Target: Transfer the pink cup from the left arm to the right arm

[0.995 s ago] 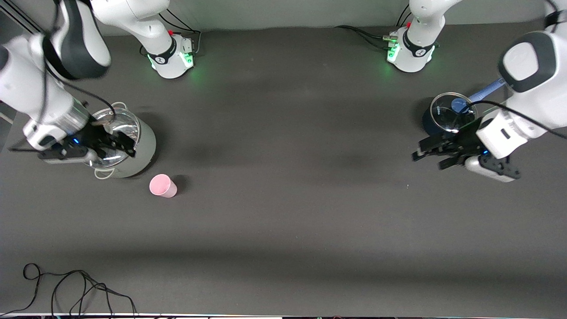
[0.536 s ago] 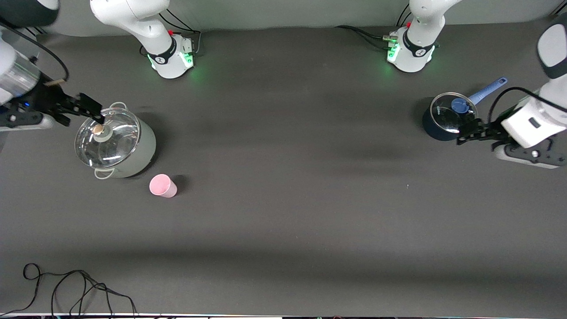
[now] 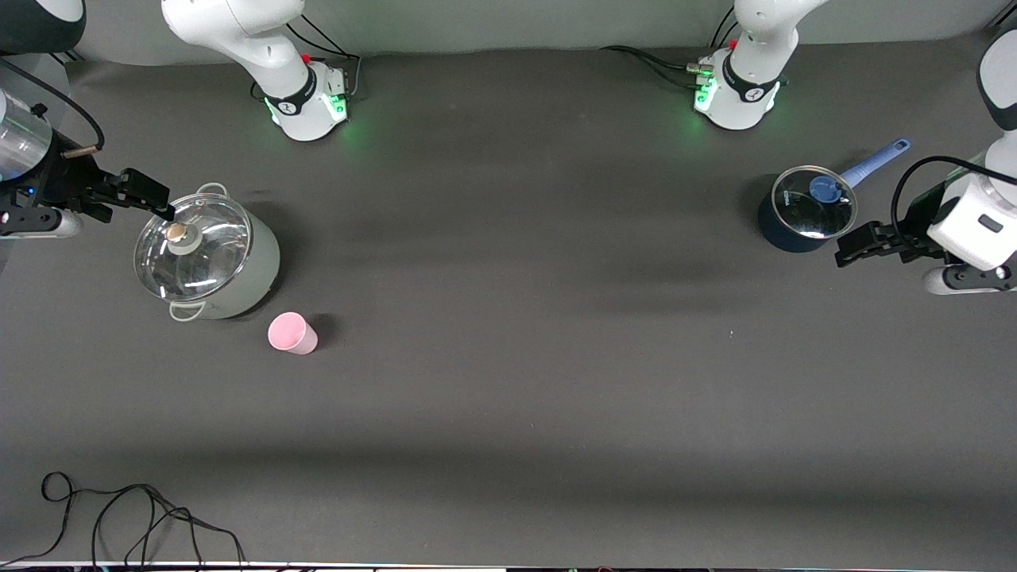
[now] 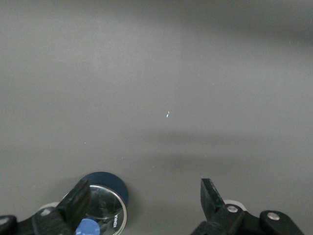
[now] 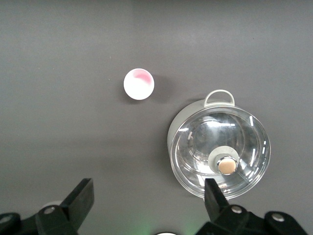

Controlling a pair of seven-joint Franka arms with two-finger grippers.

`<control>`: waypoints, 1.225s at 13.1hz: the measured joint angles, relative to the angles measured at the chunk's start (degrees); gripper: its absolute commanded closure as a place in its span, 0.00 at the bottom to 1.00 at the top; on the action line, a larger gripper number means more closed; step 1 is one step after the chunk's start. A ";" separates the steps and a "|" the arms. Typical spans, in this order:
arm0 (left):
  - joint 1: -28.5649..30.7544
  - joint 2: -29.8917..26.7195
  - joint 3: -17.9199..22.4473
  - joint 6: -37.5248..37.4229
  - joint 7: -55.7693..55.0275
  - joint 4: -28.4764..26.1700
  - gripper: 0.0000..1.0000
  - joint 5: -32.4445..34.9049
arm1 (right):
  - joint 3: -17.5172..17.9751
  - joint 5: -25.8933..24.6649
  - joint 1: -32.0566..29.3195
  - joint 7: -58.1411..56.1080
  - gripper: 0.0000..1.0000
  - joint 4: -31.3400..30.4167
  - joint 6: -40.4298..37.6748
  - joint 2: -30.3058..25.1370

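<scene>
The pink cup (image 3: pixel 291 333) stands upright on the dark table, just nearer the front camera than the grey-green pot (image 3: pixel 262 266), at the right arm's end. It also shows in the right wrist view, cup (image 5: pixel 139 83) beside pot (image 5: pixel 174 139). My right gripper (image 3: pixel 151 199) hovers open and empty by the edge of the pot's glass lid, well apart from the cup; its own view shows this gripper (image 5: pixel 149 198) with jaws wide. My left gripper (image 3: pixel 854 245) hangs open and empty beside the blue saucepan (image 3: pixel 769 226) at the left arm's end, seen as gripper (image 4: pixel 145 198) in the left wrist view.
The blue saucepan (image 4: pixel 105 178) has a glass lid and a light blue handle (image 3: pixel 874 161). Loose black cables (image 3: pixel 135 516) lie at the table's front edge near the right arm's end. Both arm bases stand along the back edge.
Both arms have swung outward toward the table's ends. The right gripper left the spot over the pot's lid; the left gripper drew back from beside the saucepan. The cup stayed put.
</scene>
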 measured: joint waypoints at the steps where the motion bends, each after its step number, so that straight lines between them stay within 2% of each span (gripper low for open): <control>1: 0.00 0.00 -0.02 0.00 -0.69 0.68 0.00 0.00 | 0.00 0.00 0.00 0.00 0.00 0.01 -0.09 0.08; 5: -0.43 0.11 0.57 -0.01 -0.95 1.43 0.00 0.00 | -0.11 0.00 -0.06 0.00 0.00 0.22 -1.74 0.08; 6: -2.47 0.13 2.60 -0.01 -0.95 1.43 0.00 0.00 | -0.11 -0.02 -0.34 0.00 0.00 0.30 -1.91 0.08; 8: -13.00 0.14 12.97 0.00 -0.91 1.43 0.00 0.00 | 0.51 -0.03 -2.34 0.00 0.00 0.39 -1.95 0.08; 9: -19.04 0.15 18.80 0.01 -0.50 1.44 0.00 0.01 | 2.03 -0.03 -4.43 -0.03 0.00 0.47 -1.96 0.09; 11: -28.91 0.15 28.42 0.02 1.96 1.53 0.00 0.00 | 8.51 -0.03 -11.02 -0.06 0.00 1.09 -1.96 0.12; 13: -33.73 0.15 33.16 0.03 3.30 1.74 0.00 -0.01 | 12.85 -0.03 -14.63 -0.05 0.00 1.99 -1.96 0.44; 16: -34.90 0.15 34.16 0.45 3.98 2.05 0.00 -0.01 | 13.49 -0.03 -15.43 -0.05 0.00 3.22 -1.90 1.23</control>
